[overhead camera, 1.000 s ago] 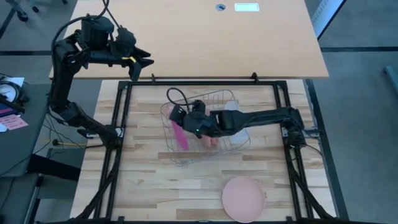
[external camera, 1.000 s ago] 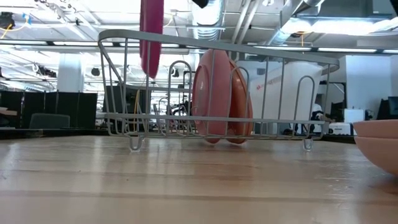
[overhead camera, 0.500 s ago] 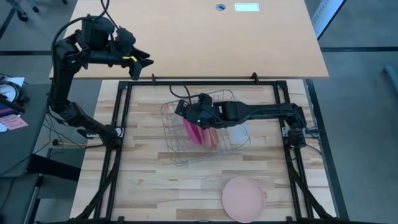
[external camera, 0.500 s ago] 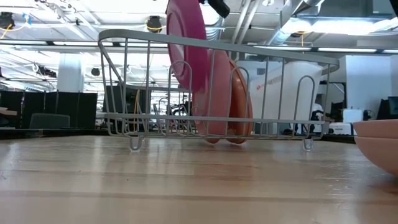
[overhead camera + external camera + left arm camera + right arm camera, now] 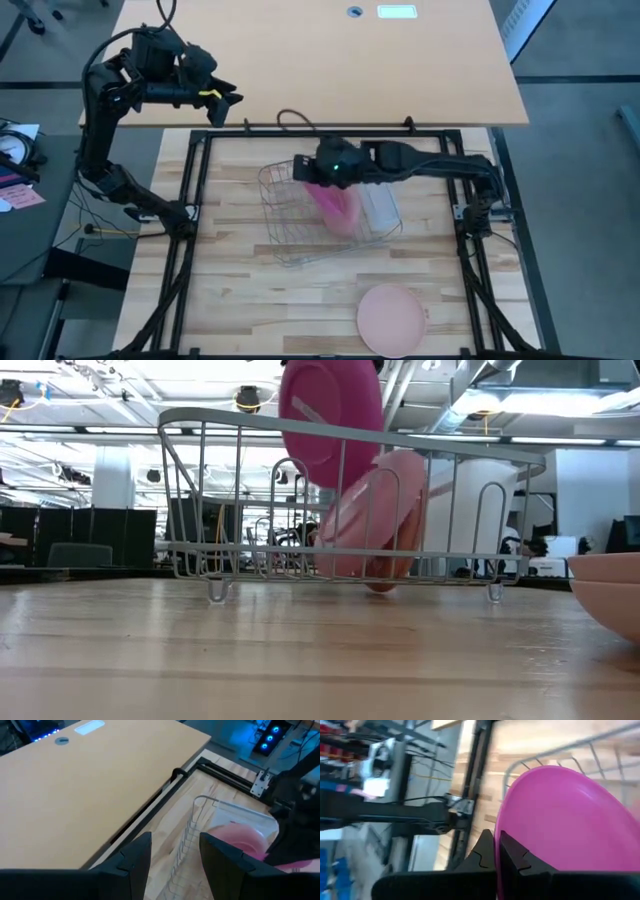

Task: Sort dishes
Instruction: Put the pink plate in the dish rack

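My right gripper (image 5: 318,178) hangs over the wire rack (image 5: 300,240), shut on a bright magenta plate (image 5: 330,422) raised to the rack's top rim. Below it, salmon-orange plates (image 5: 372,510) lean tilted inside the rack, their lower edges on its bottom wires. Pale pink stacked bowls stand on the table near the front edge. My left gripper (image 5: 232,100) waits open, high over the far left corner, away from the dishes. My right gripper pinches the magenta plate's rim (image 5: 506,851) between its two shut fingers (image 5: 485,851). It comes slanting down from the table's right side. The plate hangs tilted below the fingers, its lower edge (image 5: 335,480) just inside the rack's top; whether it touches the salmon-orange plates I cannot tell.
A translucent tub (image 5: 380,205) stands against the rack's right side. A black frame (image 5: 190,240) runs round the wooden table. A tan desk (image 5: 330,60) lies beyond the far edge. Bare wood spreads left of the rack and toward the near edge.
My right gripper has gone toward the far edge and up while rolling. The magenta plate has turned from edge-on to nearly face-on in the low view and shifted right over the other plates. The salmon-orange plates have tipped from upright to a lean.
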